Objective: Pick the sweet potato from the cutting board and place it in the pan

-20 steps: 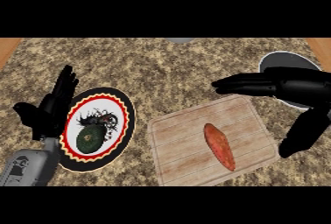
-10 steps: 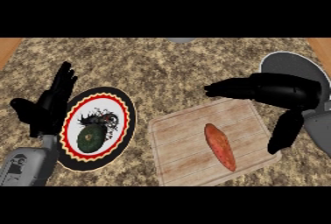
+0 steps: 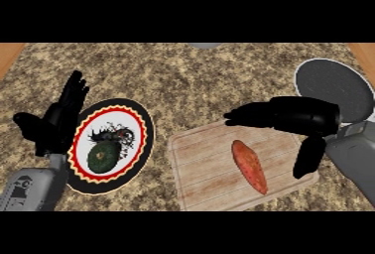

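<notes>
An orange sweet potato (image 3: 249, 166) lies lengthwise on the wooden cutting board (image 3: 201, 171) at the lower middle of the head view. My right hand (image 3: 296, 119) hovers over the board's far right corner, open, fingers stretched leftward and thumb hanging down beside the potato without touching it. The dark round pan (image 3: 333, 92) sits at the right, just behind that hand. My left hand (image 3: 55, 121) rests open at the left edge, fingers pointing up.
A round plate (image 3: 139, 136) with a red, yellow and black rim holds a dark green vegetable (image 3: 102, 155) beside my left hand. A grey object (image 3: 205, 45) shows at the counter's far edge. Wooden strips (image 3: 9, 57) border the speckled counter on both sides.
My right hand has moved left and toward me, from over the pan to above the board's far right corner. The pan now shows more fully. The left hand has stayed put.
</notes>
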